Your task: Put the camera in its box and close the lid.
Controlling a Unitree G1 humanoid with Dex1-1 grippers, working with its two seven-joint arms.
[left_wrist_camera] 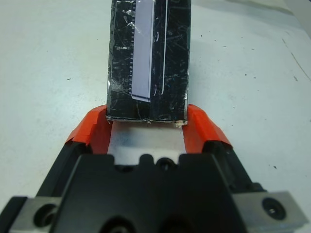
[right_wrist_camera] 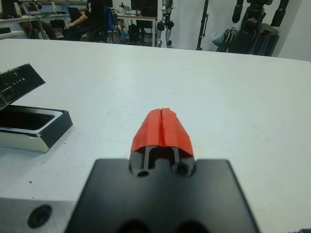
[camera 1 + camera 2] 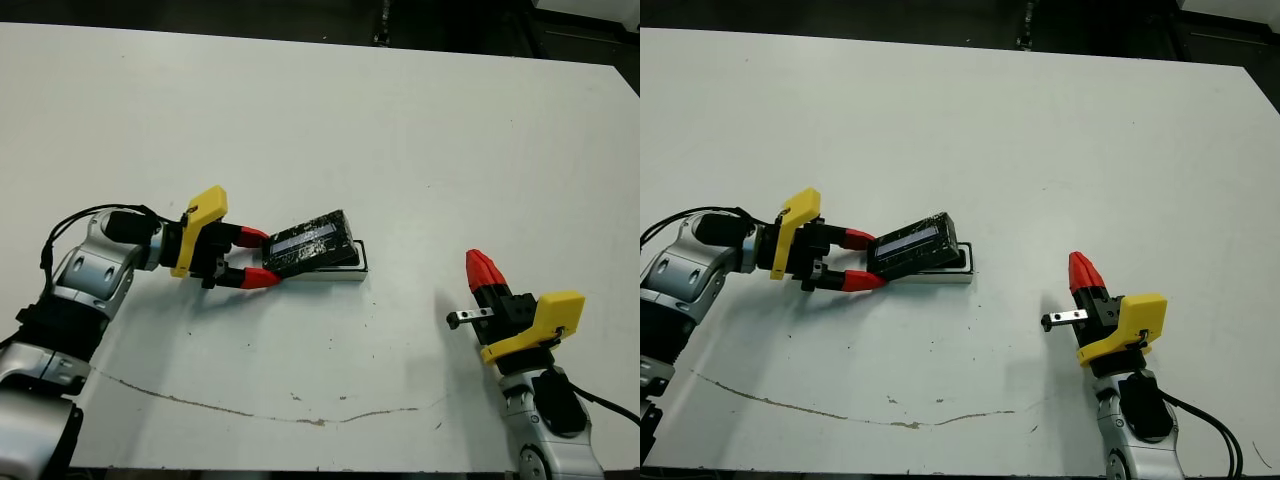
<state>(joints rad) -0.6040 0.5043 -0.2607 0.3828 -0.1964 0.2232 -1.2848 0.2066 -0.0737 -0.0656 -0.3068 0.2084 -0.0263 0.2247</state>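
Note:
My left gripper (image 3: pixel 262 257) is shut on the near end of the lid (image 3: pixel 310 242), a glossy black slab with a pale silver stripe. In the left wrist view the red fingers (image 1: pixel 199 131) press its two long sides. The lid tilts, its far end raised over the white box (image 3: pixel 352 273) and its gripped end lower. In the right wrist view the box (image 2: pixel 29 138) shows a dark hollow under the lifted lid (image 2: pixel 17 82); I cannot make out the camera in it. My right gripper (image 3: pixel 482 268) stands shut and empty, apart to the right.
A thin brownish scuff line (image 3: pixel 250 408) runs along the table's front. The white table (image 3: pixel 400 130) stretches back to its far edge. Beyond it the right wrist view shows a seated person (image 2: pixel 82 22) and dark stands (image 2: pixel 252 24).

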